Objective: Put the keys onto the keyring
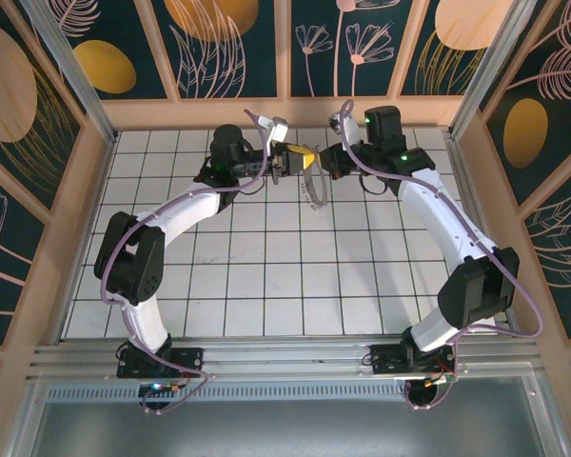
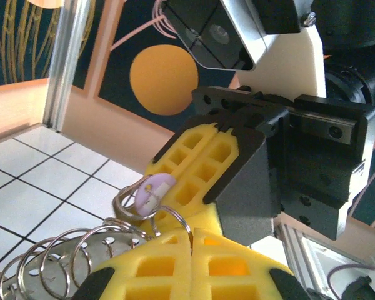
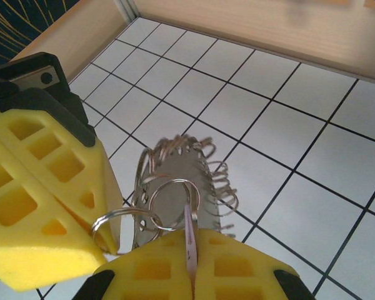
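Threading step, with both my grippers nose to nose above the table [image 1: 266,286]. My right gripper [image 3: 192,239] is clenched on the key [image 2: 153,190], whose lilac head stands just beyond its fingertips (edge-on from my right wrist, it reads as a thin pale line in the seam). My left gripper [image 2: 192,236] is clenched on the keyring [image 3: 122,213], a silver split loop that juts from its tips toward my right fingers and comes close beside them. A second ring [image 3: 174,182] sits right at the key's head, between the two grippers; I cannot tell whether the key already hangs on it. Beyond both sets of fingertips is a perforated plate [image 3: 173,164] fringed with more loops. I judge the task about midway: key and keyring are each held and brought together, but the key is not plainly on the held loop. The next move calls for fine work: steer the key's hole onto the wire's free end and run it round the coil, with my left gripper now opening to let go of the loop.
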Robot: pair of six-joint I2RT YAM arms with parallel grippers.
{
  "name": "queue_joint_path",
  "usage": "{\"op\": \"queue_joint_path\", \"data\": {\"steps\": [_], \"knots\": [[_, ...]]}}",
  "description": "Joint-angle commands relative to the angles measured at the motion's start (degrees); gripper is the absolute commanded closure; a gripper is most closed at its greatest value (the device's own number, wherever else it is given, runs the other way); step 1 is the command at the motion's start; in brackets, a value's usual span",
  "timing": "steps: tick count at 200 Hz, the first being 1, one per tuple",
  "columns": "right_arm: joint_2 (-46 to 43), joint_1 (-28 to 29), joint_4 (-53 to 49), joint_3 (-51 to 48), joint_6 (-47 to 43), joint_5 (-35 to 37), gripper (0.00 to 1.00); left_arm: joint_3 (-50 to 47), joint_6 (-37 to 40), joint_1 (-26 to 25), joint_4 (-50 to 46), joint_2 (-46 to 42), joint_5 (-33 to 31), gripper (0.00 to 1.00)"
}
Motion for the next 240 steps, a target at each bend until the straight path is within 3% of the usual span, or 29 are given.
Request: {"op": "queue_joint_path", "data": {"steps": [1, 20, 45, 139, 202, 240], "knots": [[1.43, -1.78, 1.12, 3.05, 0.97, -0.02, 1.0, -1.69, -0.26, -0.32, 3.77, -2.77, -3.47, 0.87], [3.09, -2.06, 0.67, 4.14, 0.97, -0.16, 1.0, -3.93, -1.17, 0.21, 5.75, -4.1, -6.7, 0.7], [6.57, -2.08, 0.5, 6.2, 0.97, -0.7, 1.0, -6.06, -1.92, 1.08, 6.52, -6.14, -9.82, 0.62], [31.65, -0.53, -0.25, 27.09, 5.45, -6.51, 1.0, -10.55, -2.1, 2.98, 4.38, -11.77, -14.85, 0.58], [21.66, 2.67, 18.35, -4.44, 11.72, -6.68, 1.0, -11.88, -3.86, 2.93, 5.17, -12.25, -14.46, 0.58], [18.24, 6.06, 23.88, -16.05, 14.78, -5.37, 1.0, -12.83, -5.04, 2.94, 5.34, -12.35, -14.08, 0.58]]}}
